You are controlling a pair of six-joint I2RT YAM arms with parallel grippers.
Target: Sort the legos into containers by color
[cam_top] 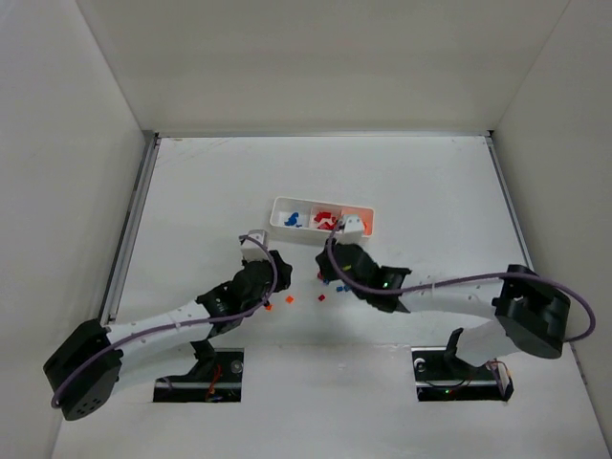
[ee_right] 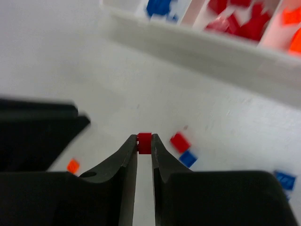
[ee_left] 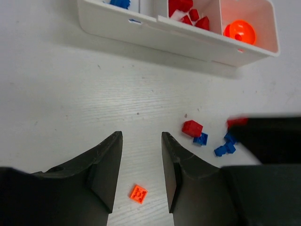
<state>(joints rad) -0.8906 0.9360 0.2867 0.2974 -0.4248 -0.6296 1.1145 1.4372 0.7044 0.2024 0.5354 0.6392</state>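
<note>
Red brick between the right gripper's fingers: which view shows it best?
Right wrist: the red brick sits centred, pinched by the right gripper. Left wrist shows only a blurred red sliver, possibly it, beside that gripper. From the top, it cannot be made out.

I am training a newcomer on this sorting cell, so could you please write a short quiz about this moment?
1. True or false: the right jaws grip a blue brick.
2. In the left wrist view, which compartment of the white tray holds the round orange piece? A left, B middle, C right.
3. What colour is the loose brick lying under the open left jaws?
Key: 1 false, they pinch a red brick. 2 C. 3 orange.
</note>
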